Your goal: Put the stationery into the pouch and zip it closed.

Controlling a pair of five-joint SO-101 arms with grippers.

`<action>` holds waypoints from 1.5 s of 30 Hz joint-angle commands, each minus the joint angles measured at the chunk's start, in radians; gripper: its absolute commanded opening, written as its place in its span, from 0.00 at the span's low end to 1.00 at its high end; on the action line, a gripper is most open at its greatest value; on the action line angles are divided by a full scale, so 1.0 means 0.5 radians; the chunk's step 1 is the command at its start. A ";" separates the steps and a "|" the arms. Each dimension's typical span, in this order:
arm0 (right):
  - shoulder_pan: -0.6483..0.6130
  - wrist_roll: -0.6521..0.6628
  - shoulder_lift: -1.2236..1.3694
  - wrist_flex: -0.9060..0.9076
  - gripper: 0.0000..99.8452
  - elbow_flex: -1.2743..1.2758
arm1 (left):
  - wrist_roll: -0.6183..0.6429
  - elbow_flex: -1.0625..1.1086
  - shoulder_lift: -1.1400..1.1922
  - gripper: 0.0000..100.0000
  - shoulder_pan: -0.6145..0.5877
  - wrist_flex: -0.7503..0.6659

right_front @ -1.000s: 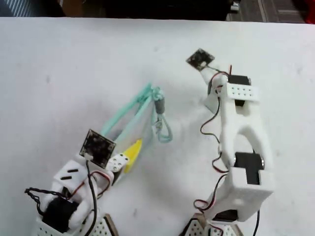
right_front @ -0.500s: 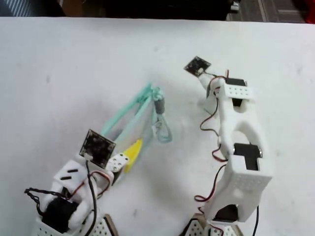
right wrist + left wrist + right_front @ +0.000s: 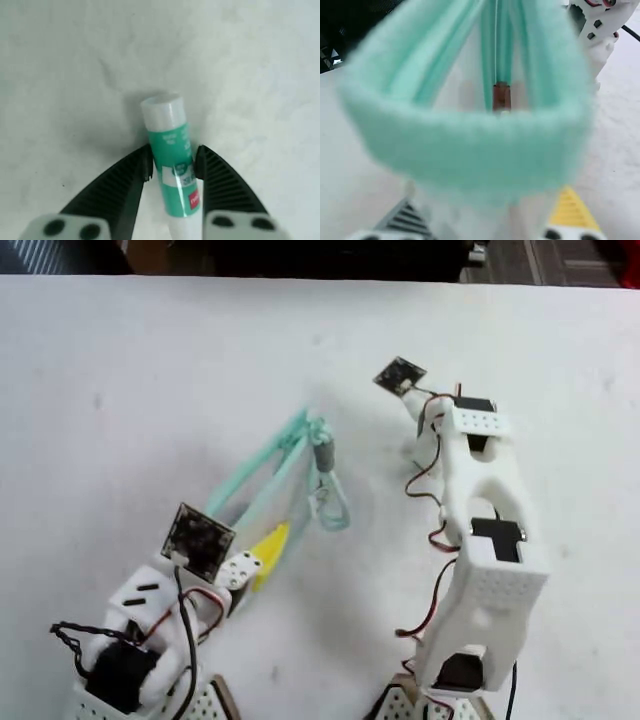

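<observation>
Pouch (image 3: 272, 488) at mid-frame of the high view, mouth gaping, lower end pinched by left gripper (image 3: 264, 552); right gripper (image 3: 172, 167) clamped on glue stick (image 3: 169, 145), centre of its wrist view, so I judge loading and zipping both remain.

The right tool (image 3: 173, 161) pinches a green glue stick (image 3: 167, 131).

This looks like a robotics lab or hobby workshop. A plain white bench (image 3: 120, 360) carries two white plastic arms, the left arm (image 3: 140, 625) and the right arm (image 3: 490, 580), with loose red-and-black wires (image 3: 425, 490) and a bare camera board (image 3: 398, 374) exposed.
</observation>
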 commanded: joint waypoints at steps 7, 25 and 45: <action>0.020 0.015 -0.014 -0.002 0.02 -0.052 | -0.015 -0.018 0.005 0.21 0.032 -0.055; 0.023 0.000 -0.011 0.011 0.02 -0.037 | -0.012 -0.018 0.005 0.21 0.026 -0.055; -0.029 -0.006 -0.802 0.535 0.02 -0.034 | -0.018 -0.018 0.005 0.21 0.026 -0.055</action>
